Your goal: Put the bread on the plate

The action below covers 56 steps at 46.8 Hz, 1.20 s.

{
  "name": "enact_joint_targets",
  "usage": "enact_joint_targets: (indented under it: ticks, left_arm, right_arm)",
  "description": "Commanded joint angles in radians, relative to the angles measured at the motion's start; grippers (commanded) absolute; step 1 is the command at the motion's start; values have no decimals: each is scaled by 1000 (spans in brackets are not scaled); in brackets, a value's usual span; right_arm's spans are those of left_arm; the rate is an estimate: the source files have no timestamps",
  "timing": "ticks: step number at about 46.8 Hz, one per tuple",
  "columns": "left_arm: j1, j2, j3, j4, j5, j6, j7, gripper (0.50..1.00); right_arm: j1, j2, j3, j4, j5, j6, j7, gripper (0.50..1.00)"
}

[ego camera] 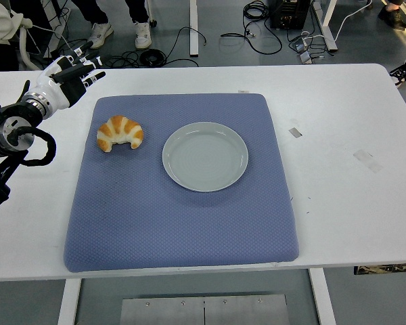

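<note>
The task looks barely begun, judging by how things lie. The bread [120, 133], a croissant, rests on the blue mat [183, 223] left of the middle of the frame, just beside the plate [205, 156] but not touching it, with a narrow strip of mat showing between them. The plate sits near the centre of the mat and holds nothing. The left hand [69, 80] hovers in the upper left of the frame, over the white bench [338, 135] just off the mat's far left corner, up and to the left of the bread and apart from it. Its fingers [88, 68] are stretched out and loosely spread, holding nothing. The right arm does not show anywhere. At the top edge, the shoes and legs of people stand on the floor beyond the bench, among cables. Everything that matters is left to do: bringing the hand over the bread, closing on it, carrying it the short way right and setting it down inside the plate's rim.
</note>
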Motion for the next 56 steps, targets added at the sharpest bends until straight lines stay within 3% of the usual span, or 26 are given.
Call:
enact_joint_targets:
  ticks: [1,56]
  left_arm:
    - [1,0,-6,0,0,0,-1,983]
    - [-17,6,-14,3,-6,0,2,983]
  right_arm:
    - [0,0,1,0,1,0,0,1000]
    - [0,0,-1,0,1,0,0,1000]
